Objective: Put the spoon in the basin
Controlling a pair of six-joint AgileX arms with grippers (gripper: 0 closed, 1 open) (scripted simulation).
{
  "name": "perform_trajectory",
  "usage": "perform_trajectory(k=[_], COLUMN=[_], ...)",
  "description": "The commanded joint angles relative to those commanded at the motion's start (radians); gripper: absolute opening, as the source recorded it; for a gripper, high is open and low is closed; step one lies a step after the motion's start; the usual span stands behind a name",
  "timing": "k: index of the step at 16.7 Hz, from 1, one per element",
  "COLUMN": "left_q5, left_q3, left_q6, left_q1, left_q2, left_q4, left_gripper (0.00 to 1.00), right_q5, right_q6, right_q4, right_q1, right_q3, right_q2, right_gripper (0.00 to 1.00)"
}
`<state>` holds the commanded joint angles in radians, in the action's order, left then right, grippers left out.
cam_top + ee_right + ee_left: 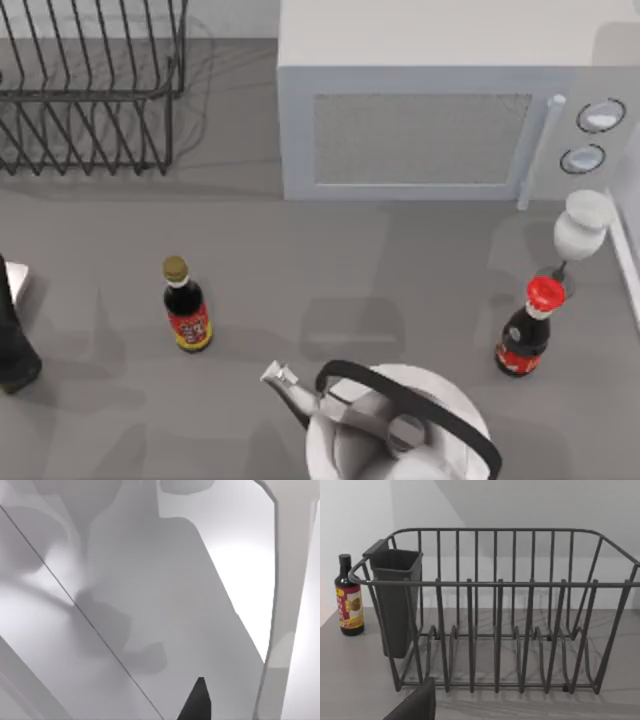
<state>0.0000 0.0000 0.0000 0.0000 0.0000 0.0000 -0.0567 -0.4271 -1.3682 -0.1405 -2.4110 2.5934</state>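
Our left gripper (pixel 415 706) hangs low over the flat grey table (pixel 300 260), at its left side; we cannot tell if its jaws are wide or narrow, and we judge it is waiting there. Right in front of these jaws stands the dark wire dish rack (pixel 495 583), upright, its slots bare. A dark square plastic cup (pixel 395 605) hooks onto one end of the rack. Past that end stands a small dark sauce bottle with a yellow and red label (pixel 349 600), near the rack but not touching it.

Our right gripper (pixel 199 700) sits close to pale grey and white shapes that we cannot name; we cannot tell how its jaws are either.

We cannot tell where the spoon is. A white round-topped thing with a thin dark stem (pixel 582 225) stands just beside the dark bottle with the red cap (pixel 527 335); it is a stemmed glass, not the spoon. We cannot make out the basin, so we think the job is only starting.

The big white microwave (pixel 420 135) stands at the back; the shiny metal kettle with a black handle (pixel 400 430) sits at the front. The table is smooth and even, so things stand up well on it; a plain white wall is behind the rack.
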Motion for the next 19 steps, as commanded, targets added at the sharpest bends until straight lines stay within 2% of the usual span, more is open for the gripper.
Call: perform_trajectory(k=[13,19], left_q5=[0.0,0.0], left_q3=[0.0,0.0], left_q6=[0.0,0.0], left_q1=[0.0,0.0], left_q2=[0.0,0.0], left_q4=[0.0,0.0], left_gripper=[1.0,1.0], right_q5=[0.0,0.0], right_q6=[0.0,0.0], right_q4=[0.0,0.0], right_q1=[0.0,0.0], right_q3=[0.0,0.0], right_q2=[0.0,0.0], right_gripper=[0.98,1.0])
